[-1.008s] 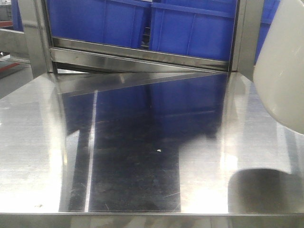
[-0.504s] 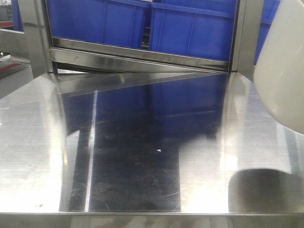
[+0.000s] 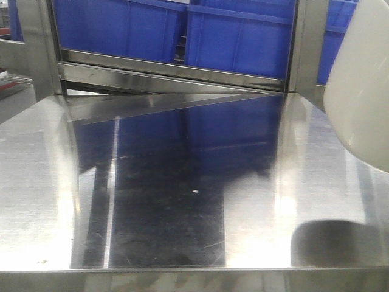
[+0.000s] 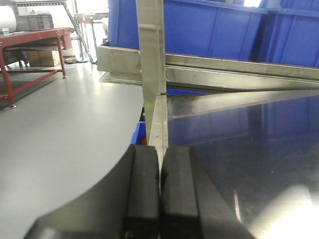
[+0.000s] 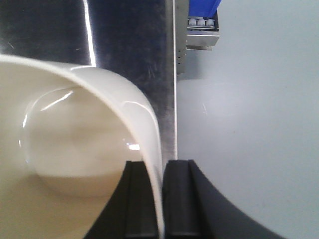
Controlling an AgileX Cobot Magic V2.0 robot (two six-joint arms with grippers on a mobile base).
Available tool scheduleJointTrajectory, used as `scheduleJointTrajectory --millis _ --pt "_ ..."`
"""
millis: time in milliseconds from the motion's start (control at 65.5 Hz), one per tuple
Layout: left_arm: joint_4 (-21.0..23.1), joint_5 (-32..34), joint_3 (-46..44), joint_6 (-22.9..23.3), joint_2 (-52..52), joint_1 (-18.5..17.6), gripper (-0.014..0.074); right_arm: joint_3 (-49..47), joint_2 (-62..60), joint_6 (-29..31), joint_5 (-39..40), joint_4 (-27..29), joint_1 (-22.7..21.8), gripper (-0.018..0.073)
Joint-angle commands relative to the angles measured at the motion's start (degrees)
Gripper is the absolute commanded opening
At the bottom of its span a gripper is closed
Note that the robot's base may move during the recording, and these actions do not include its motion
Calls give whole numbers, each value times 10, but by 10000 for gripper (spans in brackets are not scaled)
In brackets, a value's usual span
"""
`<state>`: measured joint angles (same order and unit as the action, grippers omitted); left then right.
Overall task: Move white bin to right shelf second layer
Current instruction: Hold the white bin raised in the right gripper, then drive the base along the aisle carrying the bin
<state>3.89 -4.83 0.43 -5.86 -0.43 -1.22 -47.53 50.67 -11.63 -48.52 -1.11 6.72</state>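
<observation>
The white bin [image 3: 361,91] hangs tilted above the right side of the steel tabletop [image 3: 182,201], its shadow on the steel below it. In the right wrist view my right gripper [image 5: 162,199] is shut on the white bin [image 5: 75,164], one black finger inside the wall and one outside. My left gripper [image 4: 159,194] is shut with nothing between its pads, hovering over the tabletop's left edge [image 4: 160,124]. The right shelf second layer is out of view.
Blue crates [image 3: 237,36] sit on a steel rack level behind the tabletop, between upright posts [image 3: 307,42]. Grey floor [image 5: 249,124] lies beyond the table's right edge. A red-legged bench [image 4: 30,45] stands far left across the floor.
The scene has shifted slightly left in the front view; the bin keeps its place at the right edge of the frame.
</observation>
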Motion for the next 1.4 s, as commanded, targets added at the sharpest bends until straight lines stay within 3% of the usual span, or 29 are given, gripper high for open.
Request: scheduleJointTrajectory --millis 0,1389 --pt "3 48 21 1 -9 1 85 -16 -5 2 35 -1 -3 57" --pt "3 48 21 1 -9 1 85 -16 -5 2 35 -1 -3 57"
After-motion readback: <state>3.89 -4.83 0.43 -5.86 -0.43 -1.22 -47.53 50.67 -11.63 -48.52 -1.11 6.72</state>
